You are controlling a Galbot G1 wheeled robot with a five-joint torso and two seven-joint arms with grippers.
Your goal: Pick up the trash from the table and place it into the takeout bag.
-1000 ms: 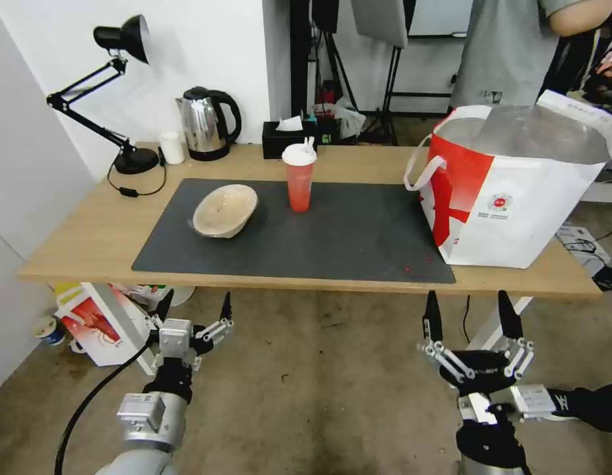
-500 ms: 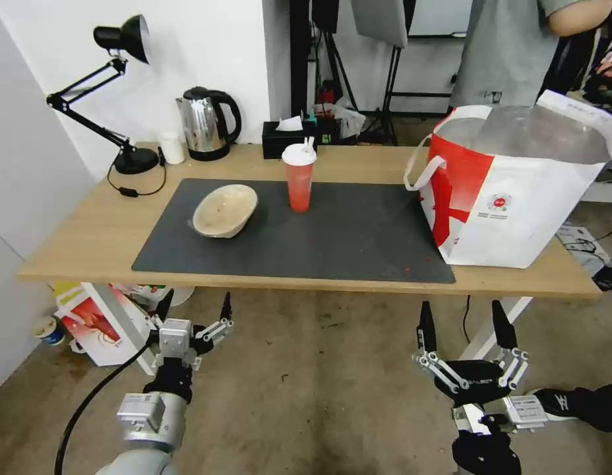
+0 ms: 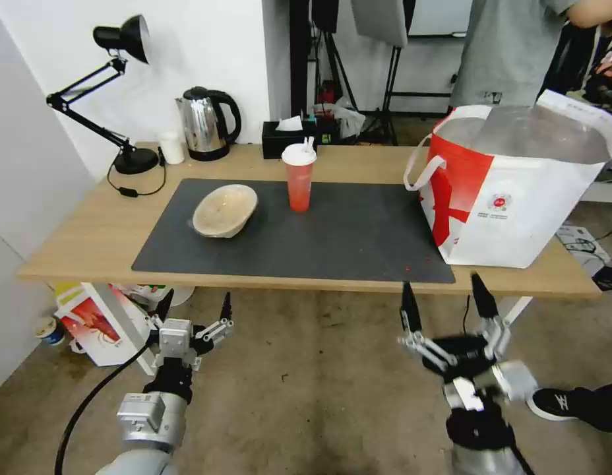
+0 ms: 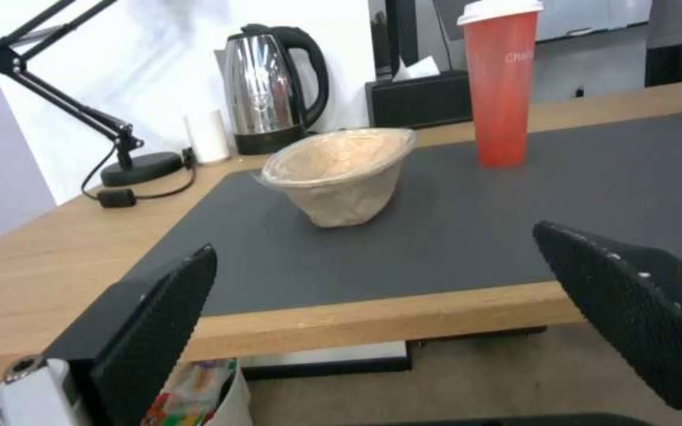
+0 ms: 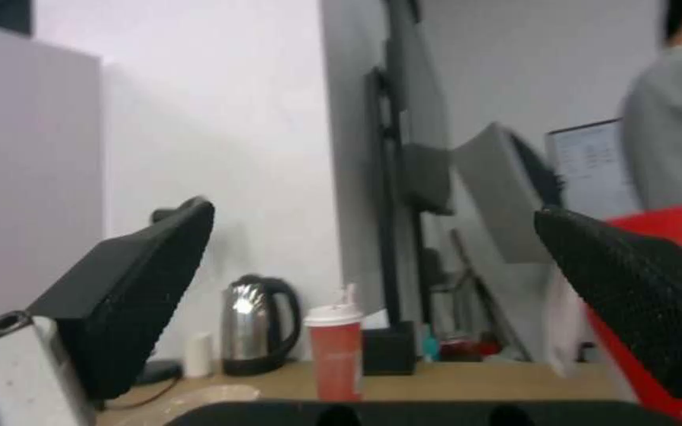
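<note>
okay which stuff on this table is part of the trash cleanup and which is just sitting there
Job: beige bowl, red cup, takeout bag, table.

Just lying about: desk lamp, kettle, small white cup, black tissue box.

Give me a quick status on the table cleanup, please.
Left gripper and right gripper both open and empty, below the table edge. Beige bowl and red cup on the mat; takeout bag open. Nothing in the way.
</note>
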